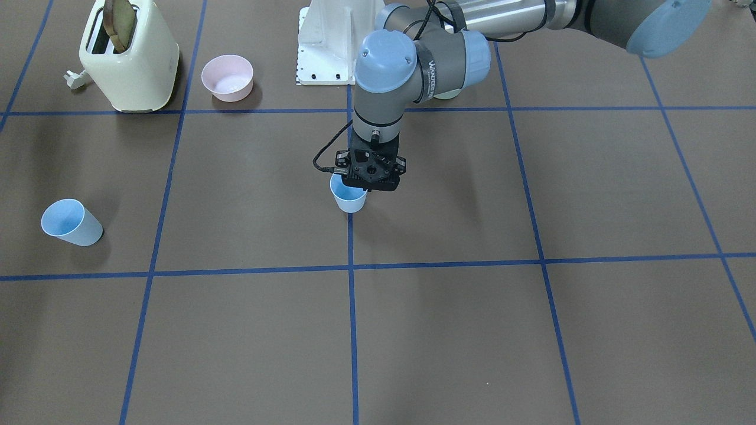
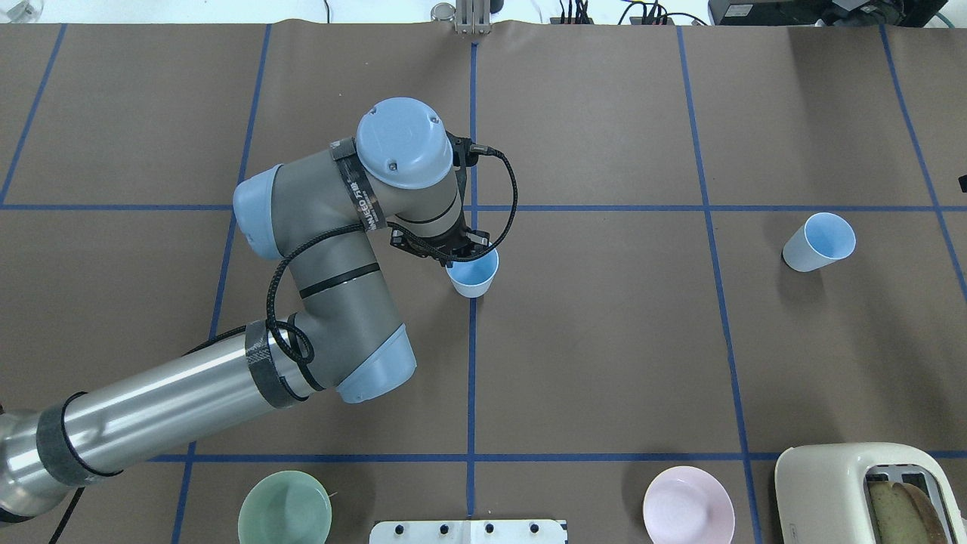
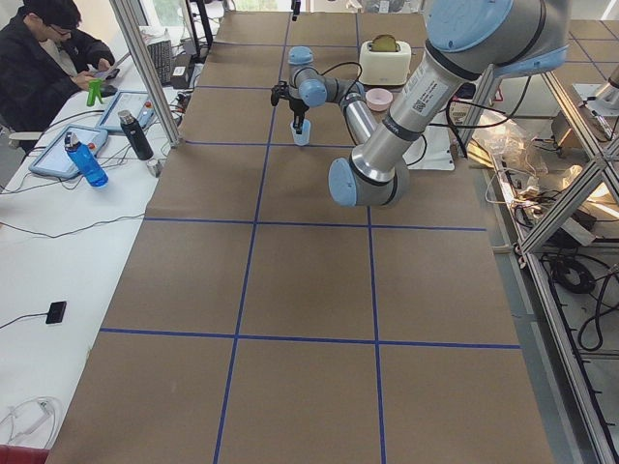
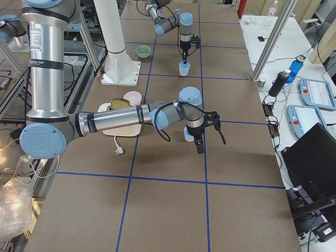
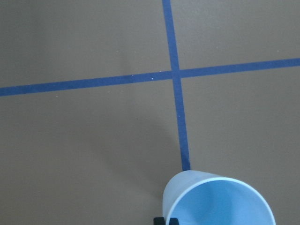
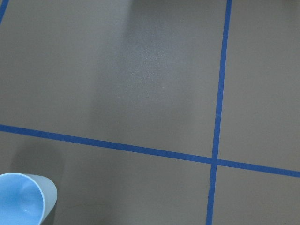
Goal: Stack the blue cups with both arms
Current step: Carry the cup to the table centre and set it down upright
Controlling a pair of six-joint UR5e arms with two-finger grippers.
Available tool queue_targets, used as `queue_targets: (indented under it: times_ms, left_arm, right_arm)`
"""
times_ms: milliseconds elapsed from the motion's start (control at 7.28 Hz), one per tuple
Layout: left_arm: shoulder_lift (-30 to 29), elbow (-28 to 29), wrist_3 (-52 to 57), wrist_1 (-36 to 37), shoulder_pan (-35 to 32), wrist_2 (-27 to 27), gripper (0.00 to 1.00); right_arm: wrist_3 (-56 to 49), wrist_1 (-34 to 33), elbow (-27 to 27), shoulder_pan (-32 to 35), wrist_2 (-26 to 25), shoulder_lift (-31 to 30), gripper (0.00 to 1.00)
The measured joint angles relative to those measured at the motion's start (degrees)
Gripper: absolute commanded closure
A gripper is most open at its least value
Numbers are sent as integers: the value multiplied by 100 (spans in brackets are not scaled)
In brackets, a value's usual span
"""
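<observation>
At centre of table [image 1: 472,342], left tool [image 1: 363,186] pinching blue cup [image 1: 348,200] rim; right tool [image 4: 208,142] wide open.

White block lettering runs along a black strap [image 1: 434,75] wrapped round the left arm [image 1: 508,18], just beside its light-blue joint cap [image 1: 387,59]. It seems to start "WA"; the rest is too blurred to read. From the robot's right-hand end of the table, a small printed label [image 4: 37,35] shows on the right arm [image 4: 44,68], well away from that cap. It is too small to read.
</observation>
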Motion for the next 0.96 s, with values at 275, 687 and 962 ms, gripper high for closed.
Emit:
queue_targets:
  times_ms: [275,687,962]
  left_arm:
    - [16,125,6,-178,60,67,72]
    - [33,107,49,-213,71,78,2]
    - [68,-220,188,37,-130,28,2]
  right_arm:
    - [-1,-2,-1,0,1,0,0]
    - [3,-5,-1,-3,3,0,0]
    - [3,6,0,-10,14,8,0]
